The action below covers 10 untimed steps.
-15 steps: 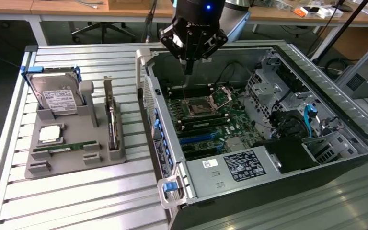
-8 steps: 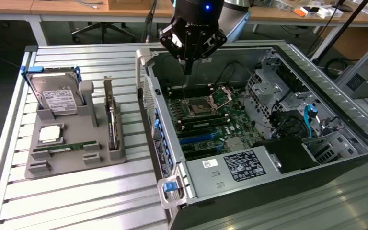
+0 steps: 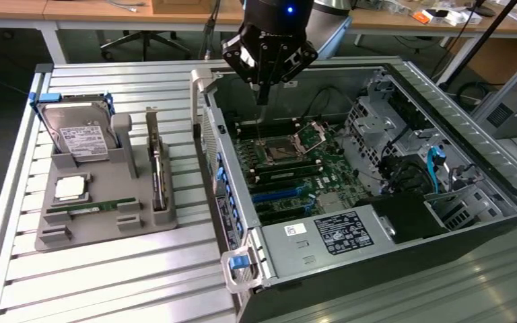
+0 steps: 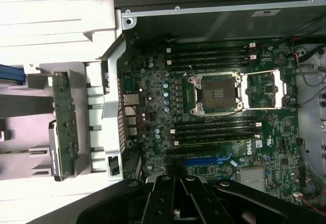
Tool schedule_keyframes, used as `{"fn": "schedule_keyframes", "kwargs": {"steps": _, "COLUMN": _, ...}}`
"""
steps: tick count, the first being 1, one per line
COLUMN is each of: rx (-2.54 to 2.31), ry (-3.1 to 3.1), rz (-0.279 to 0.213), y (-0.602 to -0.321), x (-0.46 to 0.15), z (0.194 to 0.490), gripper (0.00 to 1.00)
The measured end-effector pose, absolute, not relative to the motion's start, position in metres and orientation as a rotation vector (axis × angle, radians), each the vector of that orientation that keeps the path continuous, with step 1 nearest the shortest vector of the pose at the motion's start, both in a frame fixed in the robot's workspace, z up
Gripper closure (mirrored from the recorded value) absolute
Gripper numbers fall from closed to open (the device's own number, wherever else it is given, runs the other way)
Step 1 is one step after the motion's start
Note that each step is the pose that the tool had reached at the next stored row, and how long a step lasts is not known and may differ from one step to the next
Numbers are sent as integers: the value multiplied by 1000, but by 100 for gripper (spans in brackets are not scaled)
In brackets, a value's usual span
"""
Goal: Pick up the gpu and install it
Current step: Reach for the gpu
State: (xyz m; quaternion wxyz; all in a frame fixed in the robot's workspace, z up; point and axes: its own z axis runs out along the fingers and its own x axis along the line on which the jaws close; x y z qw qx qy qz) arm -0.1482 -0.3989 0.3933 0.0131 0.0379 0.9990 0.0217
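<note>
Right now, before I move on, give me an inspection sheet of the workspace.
Surface: slatted metal table, gray parts holder on it.
Job's things: gpu on edge in the holder, untouched; open computer case, motherboard exposed.
Clutter: hard drive, processor chip, memory stick in the holder.
Grippers: gripper shut, empty, above the motherboard.
Cables: blue cable inside the case.
Surroundings: desks and an office chair behind.

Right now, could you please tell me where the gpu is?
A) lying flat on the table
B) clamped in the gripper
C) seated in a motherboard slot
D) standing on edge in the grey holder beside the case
D: the gpu stands on edge in the grey holder, at the exterior view's left of the open case, while the shut gripper hangs over the case.
</note>
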Motion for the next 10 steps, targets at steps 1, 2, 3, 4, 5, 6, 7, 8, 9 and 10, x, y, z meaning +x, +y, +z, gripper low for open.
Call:
{"fn": "schedule_keyframes", "kwargs": {"steps": 1, "rx": 118, "ry": 3112, "rz": 68, "y": -399, "x": -148, "z": 393, "gripper": 89}}
{"fn": "schedule_keyframes", "kwargs": {"steps": 2, "rx": 118, "ry": 3112, "rz": 68, "y": -399, "x": -149, "z": 393, "gripper": 89}}
{"fn": "schedule_keyframes", "kwargs": {"steps": 3, "rx": 118, "ry": 3113, "rz": 68, "y": -399, "x": -149, "z": 393, "gripper": 89}}
{"fn": "schedule_keyframes", "kwargs": {"steps": 4, "rx": 118, "ry": 3113, "rz": 68, "y": -399, "x": -149, "z": 393, "gripper": 89}}
{"fn": "schedule_keyframes", "kwargs": {"steps": 5, "rx": 118, "ry": 3112, "rz": 68, "y": -399, "x": -149, "z": 393, "gripper": 89}}
{"fn": "schedule_keyframes", "kwargs": {"steps": 6, "rx": 118, "ry": 3112, "rz": 68, "y": -399, "x": -149, "z": 393, "gripper": 89}}
{"fn": "schedule_keyframes", "kwargs": {"steps": 7, "rx": 118, "ry": 3113, "rz": 68, "y": -399, "x": -150, "z": 393, "gripper": 89}}
{"fn": "schedule_keyframes", "kwargs": {"steps": 8, "rx": 118, "ry": 3112, "rz": 68, "y": -399, "x": -150, "z": 393, "gripper": 89}}
{"fn": "schedule_keyframes", "kwargs": {"steps": 9, "rx": 118, "ry": 3112, "rz": 68, "y": -399, "x": -150, "z": 393, "gripper": 89}}
{"fn": "schedule_keyframes", "kwargs": {"steps": 10, "rx": 118, "ry": 3112, "rz": 68, "y": -399, "x": -150, "z": 393, "gripper": 89}}
